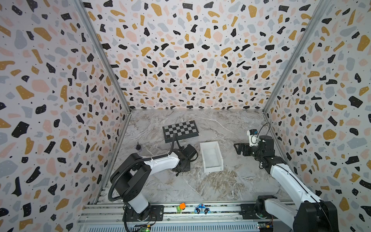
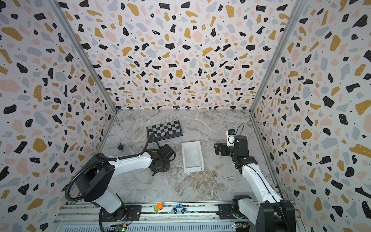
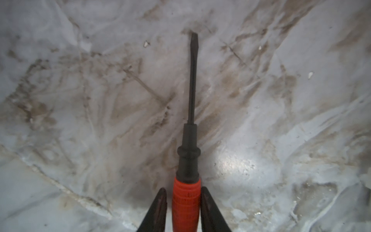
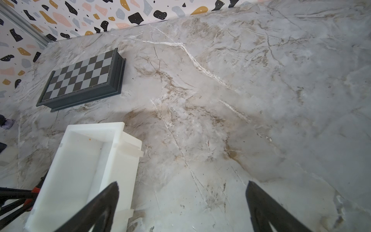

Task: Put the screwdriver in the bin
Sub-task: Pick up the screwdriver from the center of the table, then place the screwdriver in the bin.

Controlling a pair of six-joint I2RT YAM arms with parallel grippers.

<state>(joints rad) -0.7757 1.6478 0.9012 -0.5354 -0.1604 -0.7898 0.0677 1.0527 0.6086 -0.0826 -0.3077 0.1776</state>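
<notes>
While the left gripper (image 3: 183,209) has its fingers still open around the screwdriver's (image 3: 190,112) orange-red handle, the shaft lies low over the marble table (image 3: 281,100), just beside the empty white bin (image 1: 211,157). Close on the handle, lift straight up so the tip clears the bin wall, then move across and lower in. Right gripper (image 4: 181,200) idle, fingers apart, holding nothing.

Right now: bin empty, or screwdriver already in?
Empty. The bin shows only bare white floor; the screwdriver lies outside on the marble table, handle between the left gripper fingers.
</notes>
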